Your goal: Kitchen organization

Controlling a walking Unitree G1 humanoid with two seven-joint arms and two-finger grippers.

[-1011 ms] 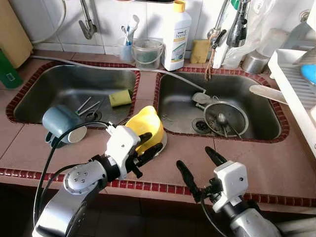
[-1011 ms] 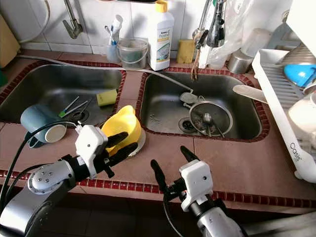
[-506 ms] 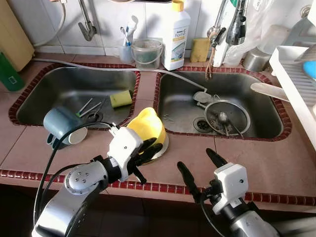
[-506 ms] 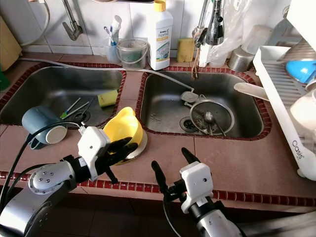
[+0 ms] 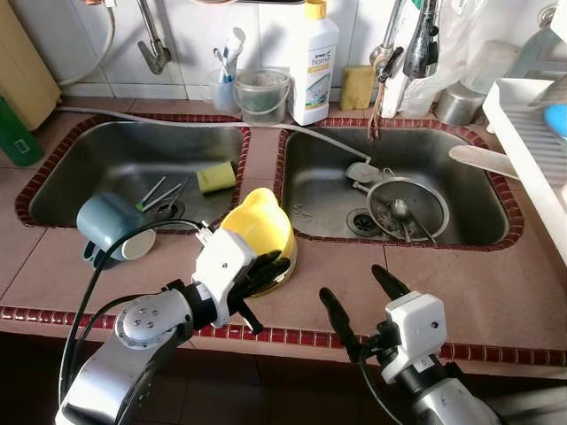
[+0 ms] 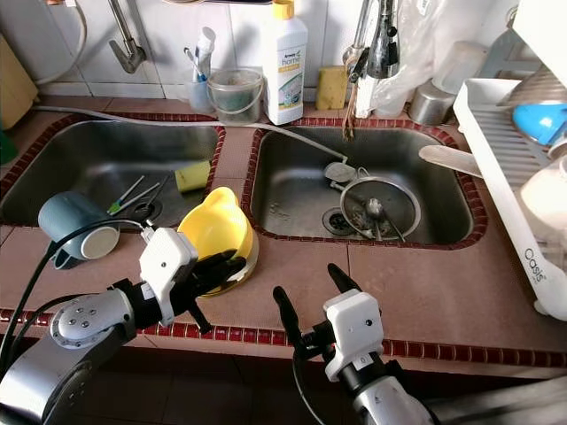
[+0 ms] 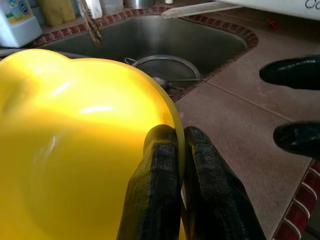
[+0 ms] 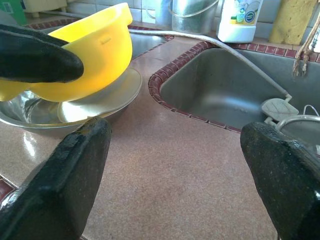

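Double sink (image 5: pixel 390 164) ahead of you, tiled counter (image 5: pixel 461 292) in front. Yellow bowl (image 5: pixel 259 232) tilted over a steel dish (image 8: pixel 107 92) on the counter between the basins. Your left gripper (image 7: pixel 179 150) pinches its rim. Right gripper (image 5: pixel 363 297) spread wide, holding nothing, above the counter.

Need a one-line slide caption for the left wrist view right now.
Left gripper pinches the rim of the yellow bowl, jaws shut on it, beside the right-hand sink.
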